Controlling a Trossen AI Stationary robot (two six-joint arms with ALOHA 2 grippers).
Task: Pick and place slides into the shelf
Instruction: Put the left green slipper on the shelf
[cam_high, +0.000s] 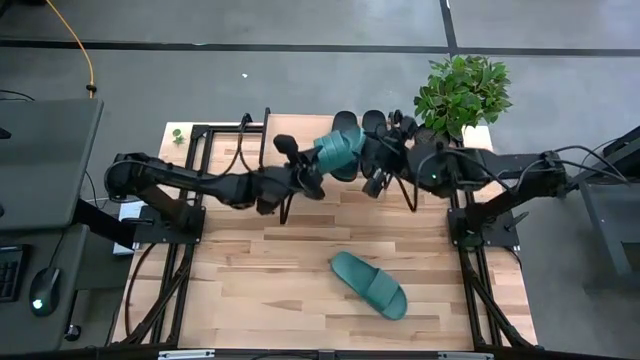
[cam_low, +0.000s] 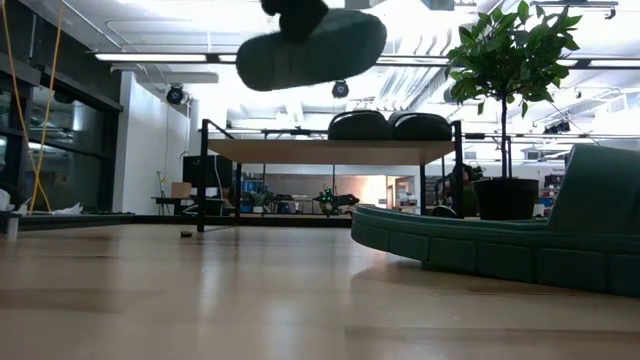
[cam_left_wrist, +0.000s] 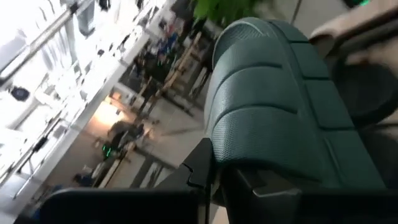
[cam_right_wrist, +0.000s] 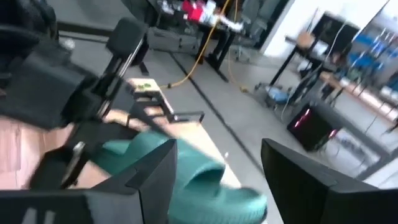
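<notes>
the wooden counter carries the shelf along its far edge, a low rack with a light top board on thin black legs. a potted plant stands at the far right corner, beside the shelf. two black slides sit side by side on the shelf top, toward its right end. one teal slide lies flat on the counter, near the front and right of centre, well apart from the shelf. the other teal slide hangs in the air over the shelf's front edge, just beside the black pair. the left pincer is clamped on it. the right pincer hovers close by with its fingers partly open, holding nothing.
</notes>
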